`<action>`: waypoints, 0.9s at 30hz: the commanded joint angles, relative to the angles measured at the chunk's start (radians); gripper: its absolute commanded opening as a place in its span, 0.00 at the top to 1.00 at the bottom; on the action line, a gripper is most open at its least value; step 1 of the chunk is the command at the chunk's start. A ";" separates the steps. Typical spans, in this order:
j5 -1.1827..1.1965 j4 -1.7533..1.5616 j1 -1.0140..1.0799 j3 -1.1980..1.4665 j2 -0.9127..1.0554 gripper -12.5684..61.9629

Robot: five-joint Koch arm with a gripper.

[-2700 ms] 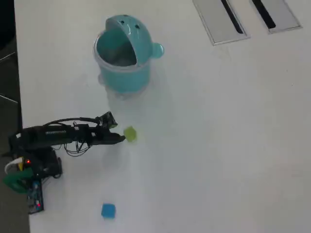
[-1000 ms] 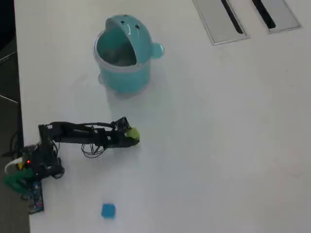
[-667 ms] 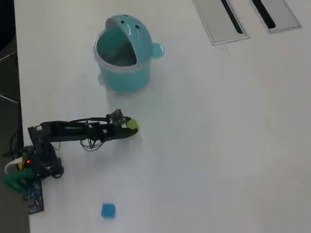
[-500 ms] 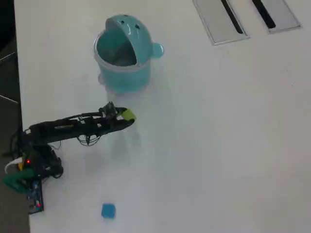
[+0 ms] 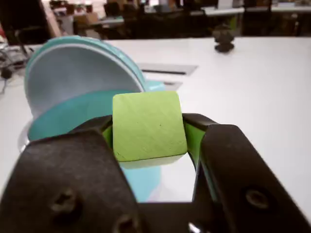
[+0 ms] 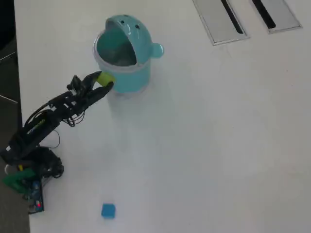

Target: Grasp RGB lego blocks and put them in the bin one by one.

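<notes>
The black gripper [image 5: 148, 133] clamps a small yellow-green cube block [image 5: 148, 126]; the teal round plastic bin [image 5: 73, 97] sits just beyond its fingertips.

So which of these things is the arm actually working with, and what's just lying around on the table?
In use:
- yellow-green block, clamped in the gripper
- teal bin, lid open
- blue block, waiting on the table

Just lying about:
- two grey slotted panels
- small dark object far off
</notes>
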 commanded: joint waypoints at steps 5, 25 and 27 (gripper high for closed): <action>-0.026 0.005 -0.094 -0.258 -0.077 0.63; -0.153 -0.031 -0.218 -0.736 -0.624 0.67; -0.158 -0.060 -0.222 -0.756 -0.673 0.67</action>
